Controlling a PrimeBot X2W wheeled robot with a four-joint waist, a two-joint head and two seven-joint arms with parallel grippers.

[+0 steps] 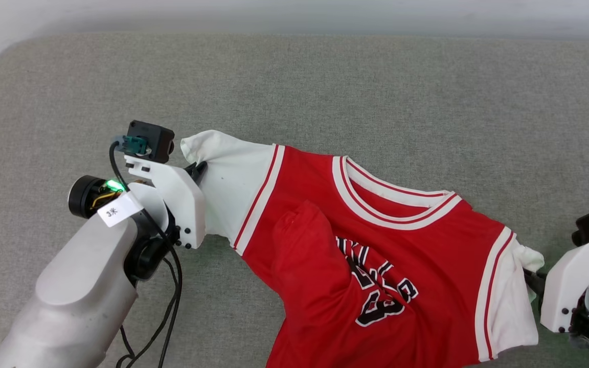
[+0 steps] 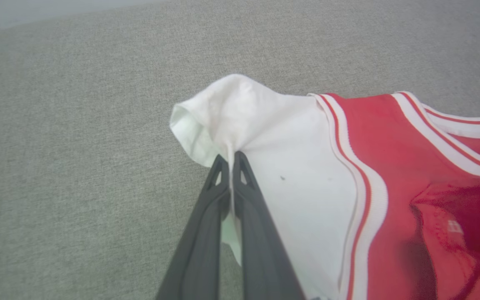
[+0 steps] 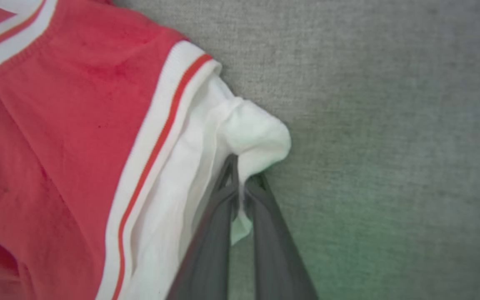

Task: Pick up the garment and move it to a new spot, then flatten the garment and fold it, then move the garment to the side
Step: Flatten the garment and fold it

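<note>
The garment [image 1: 376,255], a red jersey with white sleeves and black lettering, lies spread across the grey surface, its lower body bunched and folded over. My left gripper [image 1: 200,168] is shut on the white sleeve at the left. In the left wrist view the dark fingers [image 2: 206,216] pinch a fold of that sleeve [image 2: 265,137]. At the right, my right gripper [image 1: 532,278] is closed on the other white sleeve. In the right wrist view its fingers [image 3: 265,216] clamp a tuck of white cloth [image 3: 256,137].
A grey fabric surface [image 1: 325,82] stretches all around the garment, with a rounded far left corner and a pale wall strip beyond the far edge. Black cables [image 1: 169,306] hang from my left forearm.
</note>
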